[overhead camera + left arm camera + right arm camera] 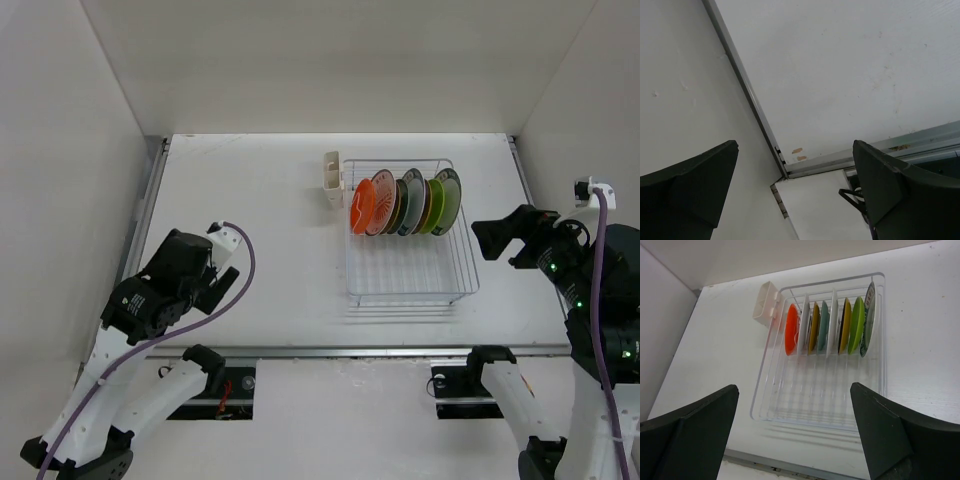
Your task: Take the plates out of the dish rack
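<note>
The wire dish rack (412, 278) stands right of the table's middle, with a cream cutlery holder (333, 182) on its far left corner. Several plates (405, 203) stand on edge in a row at its far end: orange at the left, lime green and a teal-rimmed one at the right. The right wrist view shows the same rack (790, 407) and plates (830, 330). My right gripper (497, 240) hovers open and empty just right of the rack. My left gripper (215, 290) is open and empty at the near left, far from the rack.
White enclosure walls (60, 150) stand at the left, back and right. A metal rail (350, 351) runs along the table's near edge. A purple cable (245, 275) loops beside the left arm.
</note>
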You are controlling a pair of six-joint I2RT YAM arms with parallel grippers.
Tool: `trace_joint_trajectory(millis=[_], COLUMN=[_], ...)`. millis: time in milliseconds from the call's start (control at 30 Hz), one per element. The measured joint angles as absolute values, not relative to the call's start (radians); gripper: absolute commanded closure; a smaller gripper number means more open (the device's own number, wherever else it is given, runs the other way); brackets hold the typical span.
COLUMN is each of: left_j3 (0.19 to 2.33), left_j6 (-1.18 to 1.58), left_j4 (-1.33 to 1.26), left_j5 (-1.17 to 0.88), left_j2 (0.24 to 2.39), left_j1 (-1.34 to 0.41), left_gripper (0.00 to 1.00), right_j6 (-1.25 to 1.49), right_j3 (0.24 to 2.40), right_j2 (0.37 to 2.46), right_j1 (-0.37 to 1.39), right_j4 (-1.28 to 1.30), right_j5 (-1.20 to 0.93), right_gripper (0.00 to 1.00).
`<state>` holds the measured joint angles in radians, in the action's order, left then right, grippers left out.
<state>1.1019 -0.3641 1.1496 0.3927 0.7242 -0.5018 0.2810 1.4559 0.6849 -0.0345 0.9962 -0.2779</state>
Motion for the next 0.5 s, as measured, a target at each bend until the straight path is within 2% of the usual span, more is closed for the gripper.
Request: trace_joint_trajectory(millis=[500], left_j3=[1.102], left_j6=[-0.357], left_j4=[1.104], left_j5=[0.370], left_j2=[0.685], left_j1=[-0.502], left_gripper=[0.01], right_j6=[0.313], right_j3=[1.365], right_j2=[0.694], right_j1=[-0.035], right_j4=[0.999], right_j5=[-0.202], right_gripper=[0.01])
